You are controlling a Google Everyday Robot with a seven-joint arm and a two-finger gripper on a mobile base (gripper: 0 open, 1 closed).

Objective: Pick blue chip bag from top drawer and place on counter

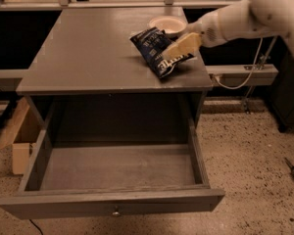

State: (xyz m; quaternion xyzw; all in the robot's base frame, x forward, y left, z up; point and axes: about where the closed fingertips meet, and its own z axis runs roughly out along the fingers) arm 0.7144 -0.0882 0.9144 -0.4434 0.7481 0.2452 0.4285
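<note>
With gripper open over blue chip bag on counter right side beside bowl, confirm bag fully seated, then withdraw straight up.

The blue chip bag lies on the grey surface, near its right side. A small cream bowl sits just behind it. The hand is right over the bag, at the end of a white arm on the right. Below, the top drawer is pulled wide open.
</note>
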